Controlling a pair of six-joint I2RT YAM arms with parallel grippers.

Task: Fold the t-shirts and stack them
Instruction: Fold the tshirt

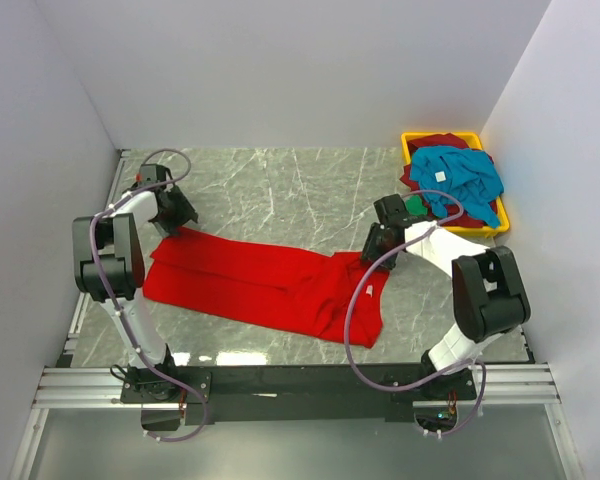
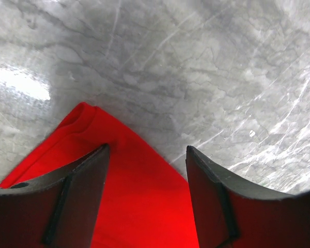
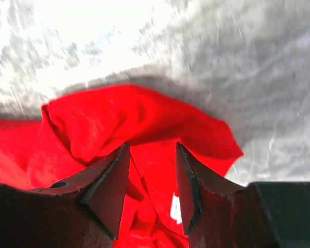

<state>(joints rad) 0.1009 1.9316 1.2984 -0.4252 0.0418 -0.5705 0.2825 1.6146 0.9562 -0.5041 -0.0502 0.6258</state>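
Here the left end effector (image 2: 147, 150) hangs with fingers spread over one corner of the red t-shirt (image 1: 255, 280); cloth shows between them, unpinched. The right end effector (image 3: 152, 145) is also spread, straddling a rumpled fold at the opposite end. The shirt lies stretched on the marble surface (image 1: 280, 180) between both. A teal t-shirt (image 1: 460, 175) fills the yellow bin (image 1: 412, 137) beyond the right one.

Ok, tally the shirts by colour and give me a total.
Red shirt: 1
Teal-blue shirt, in the yellow bin: 1
Dark maroon shirt, in the bin: 1
Green shirt, only a scrap showing: 1
Total: 4
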